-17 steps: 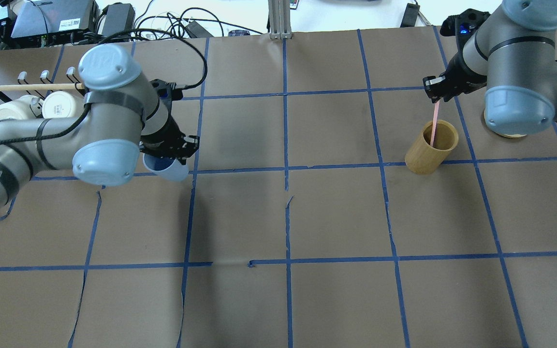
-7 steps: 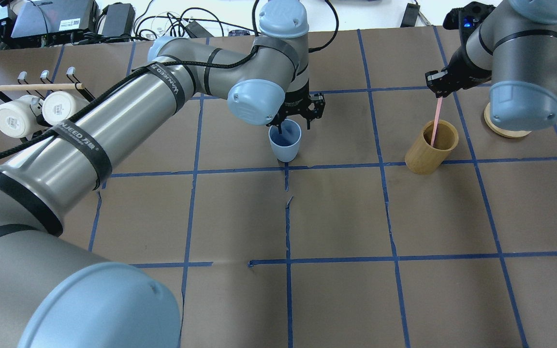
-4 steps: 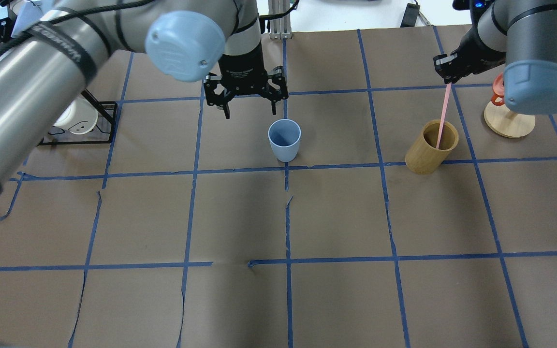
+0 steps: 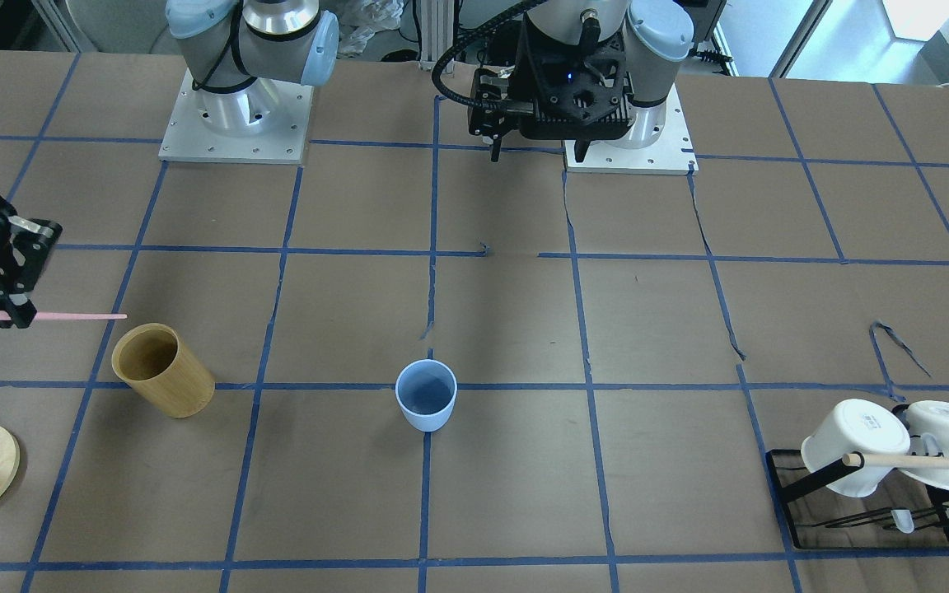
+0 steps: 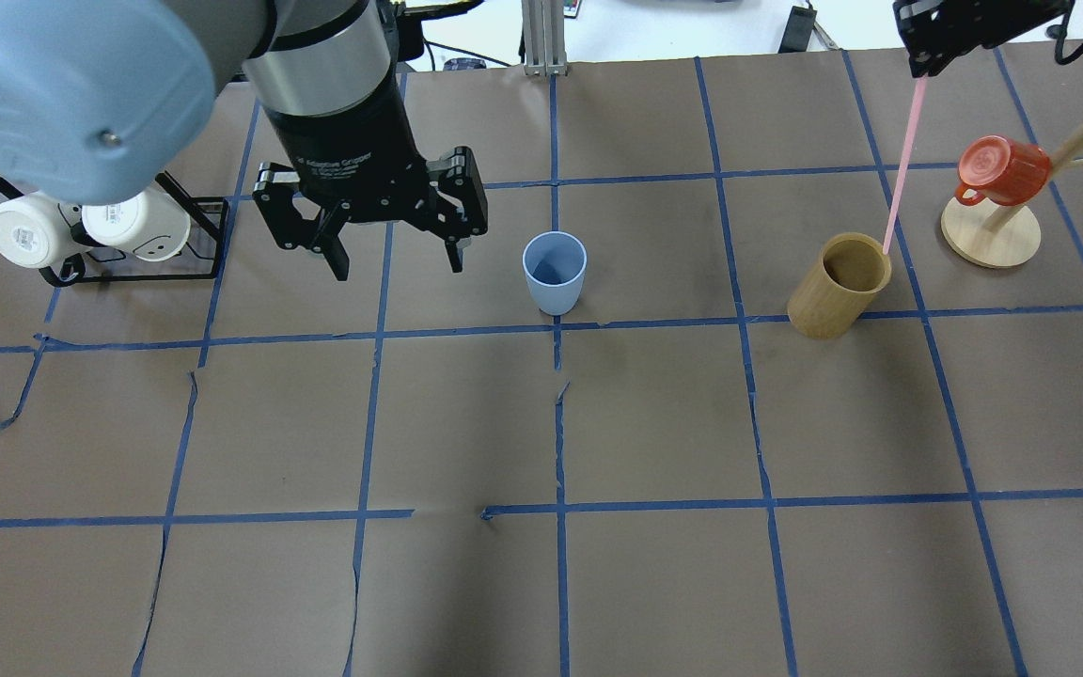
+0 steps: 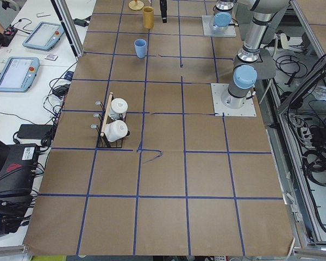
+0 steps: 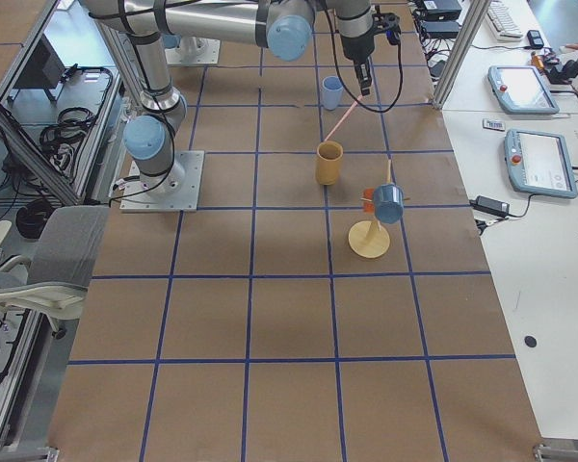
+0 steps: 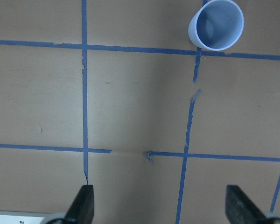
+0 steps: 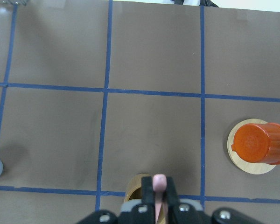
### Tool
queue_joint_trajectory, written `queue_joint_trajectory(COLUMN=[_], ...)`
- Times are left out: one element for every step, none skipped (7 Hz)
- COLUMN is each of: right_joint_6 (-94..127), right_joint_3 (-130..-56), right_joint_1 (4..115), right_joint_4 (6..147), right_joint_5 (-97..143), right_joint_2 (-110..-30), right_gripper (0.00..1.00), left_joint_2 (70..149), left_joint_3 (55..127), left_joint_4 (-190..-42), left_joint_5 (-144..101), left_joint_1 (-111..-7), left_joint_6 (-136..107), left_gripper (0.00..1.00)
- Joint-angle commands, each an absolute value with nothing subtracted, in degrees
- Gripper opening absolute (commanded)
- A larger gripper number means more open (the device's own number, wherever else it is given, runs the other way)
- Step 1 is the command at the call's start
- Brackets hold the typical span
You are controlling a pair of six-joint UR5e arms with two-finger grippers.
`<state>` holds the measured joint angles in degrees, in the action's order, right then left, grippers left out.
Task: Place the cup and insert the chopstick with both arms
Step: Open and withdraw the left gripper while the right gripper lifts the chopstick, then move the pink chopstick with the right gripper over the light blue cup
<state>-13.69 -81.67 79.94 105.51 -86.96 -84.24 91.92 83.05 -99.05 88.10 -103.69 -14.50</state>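
a: so the cup (image 5: 555, 273) stands upright near the middle of the desk (image 5: 654, 414), nothing touching it. makes sense, it needs its mouth up and free for the stick. the left claw (image 5: 399, 269) hangs wide open and empty, up high and well apart from the cup, toward the robot's side.

b: yeah, a second ago that claw had a finger inside the cup. now it's let go and pulled away. the right claw (image 4: 15, 315) is pinched tight on the top end of the chopstick (image 4: 71, 315), so it hangs tip-down, ready to drop in.

a: and it's gone up. earlier the stick sat deep in the wooden holder (image 5: 838, 287), now its tip is about at the rim. carrying it to the cup is probably next.
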Motion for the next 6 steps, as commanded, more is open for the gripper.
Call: queue_joint_trajectory(right_joint_6=[-7.2,-2.5,0.8,5.2,8.4,12.5], right_joint_3=[-78.1,-79.1,-80.9,-84.2,-87.8,-90.2], right_joint_1=[85.3,90.5,95.1,98.1,100.9,104.0], right_joint_4=[105.5,111.1,115.2,118.7,126.0,130.4], right_joint_5=[-86.4,-87.2,-88.0,-91.4,-91.9,-92.0], right_joint_2=[-83.5,-81.4,-80.9,-80.8,-80.9,-80.6], right_gripper=[0.07,0.07,0.07,0.07,0.08,0.08], left_joint_2=[88.4,87.9,87.5,87.3,86.9,86.8], left_joint_3=[89.8,89.8,89.9,90.2,90.5,90.6], left_joint_4=[-84.8,-85.4,-85.7,-85.8,-85.9,-85.9], left_joint_5=[88.1,87.5,87.5,87.5,87.5,87.5], left_joint_1=[-95.4,-90.8,-90.1,-90.3,-90.3,-90.3], left_joint_6=[-3.7,-2.6,-2.6,-2.6,-1.0,0.8], left_gripper=[1.0,1.0,1.0,1.0,1.0,1.0])
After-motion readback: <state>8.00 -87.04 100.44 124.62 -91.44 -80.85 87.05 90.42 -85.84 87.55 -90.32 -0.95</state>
